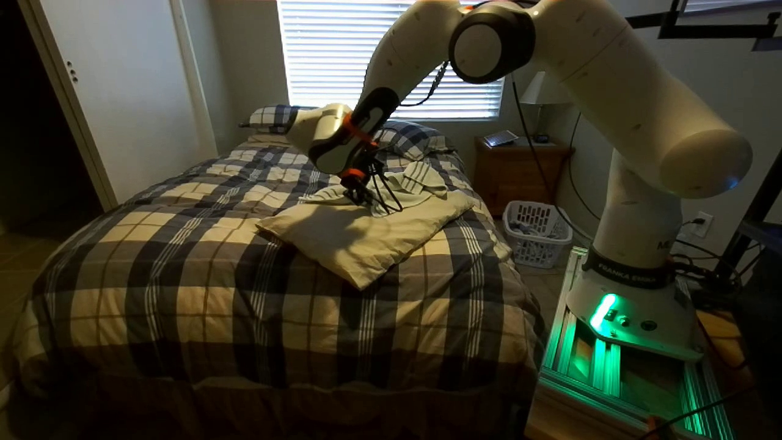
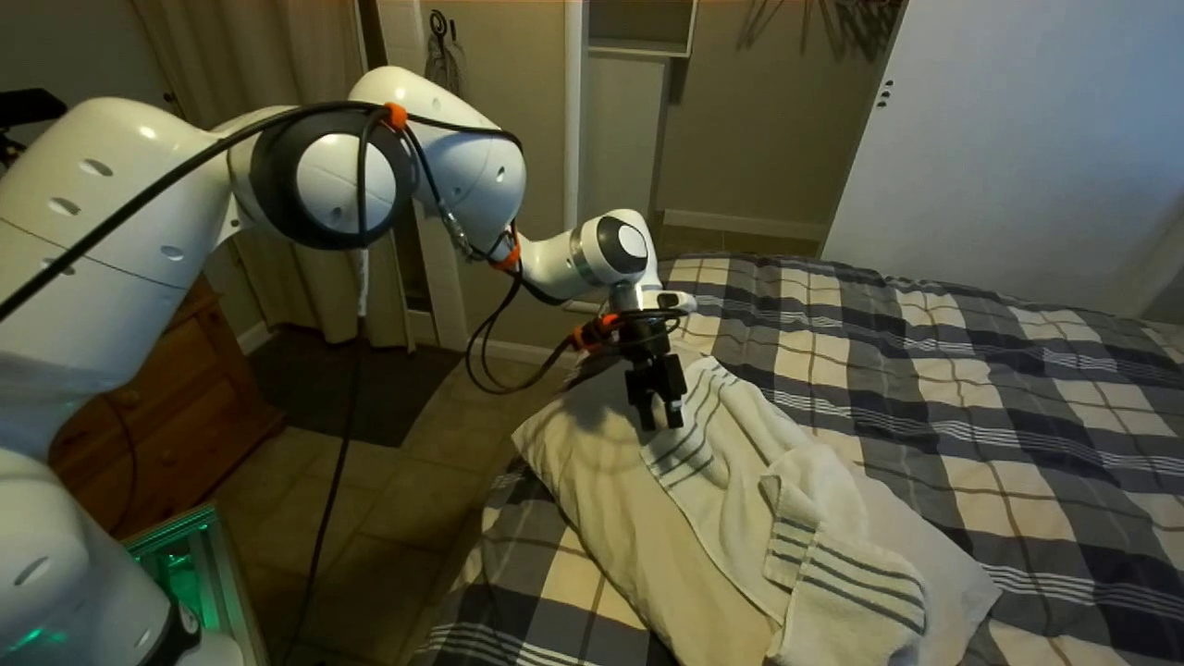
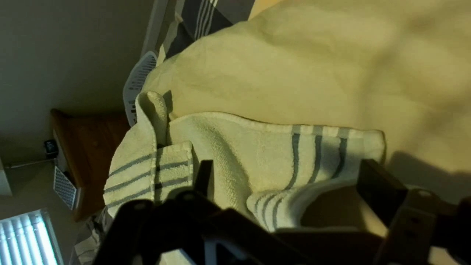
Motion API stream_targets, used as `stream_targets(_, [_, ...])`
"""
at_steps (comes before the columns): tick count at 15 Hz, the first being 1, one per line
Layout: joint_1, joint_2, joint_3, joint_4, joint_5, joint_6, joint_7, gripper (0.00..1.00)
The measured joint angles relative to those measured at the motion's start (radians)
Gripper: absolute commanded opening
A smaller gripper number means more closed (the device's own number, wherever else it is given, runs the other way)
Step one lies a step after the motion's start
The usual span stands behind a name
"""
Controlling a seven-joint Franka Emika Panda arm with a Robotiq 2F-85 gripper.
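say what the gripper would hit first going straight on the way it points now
Pointing down, the open gripper would likely meet the white, grey-striped cloth towel first; one of its fingers may instead land on the plain beige fabric pillow beneath it, as depth is unclear.

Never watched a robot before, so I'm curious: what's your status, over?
Gripper open, by a striped end of the towel; touch unclear. Towel rumpled on the pillow. No obstacle seen between gripper and towel.
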Motion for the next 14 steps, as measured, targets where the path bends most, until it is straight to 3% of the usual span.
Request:
stream_targets(1, [-0.001, -0.008, 0.0, -0.01, 0.0, 0.027, 0.018, 0.94])
stream_targets(2, [-0.002, -0.016, 0.0, -0.02, -0.001, 0.047, 0.031, 0.74])
stream_targets(4, [-0.004, -0.029, 0.0, -0.038, -0.008, 0.067, 0.051, 0.68])
stream_targets(13, [-0.02, -0.043, 0.002, -0.083, -0.023, 0.119, 0.1, 0.05])
stream_targets(14, [-0.023, -0.043, 0.006, -0.086, -0.023, 0.135, 0.11, 0.01])
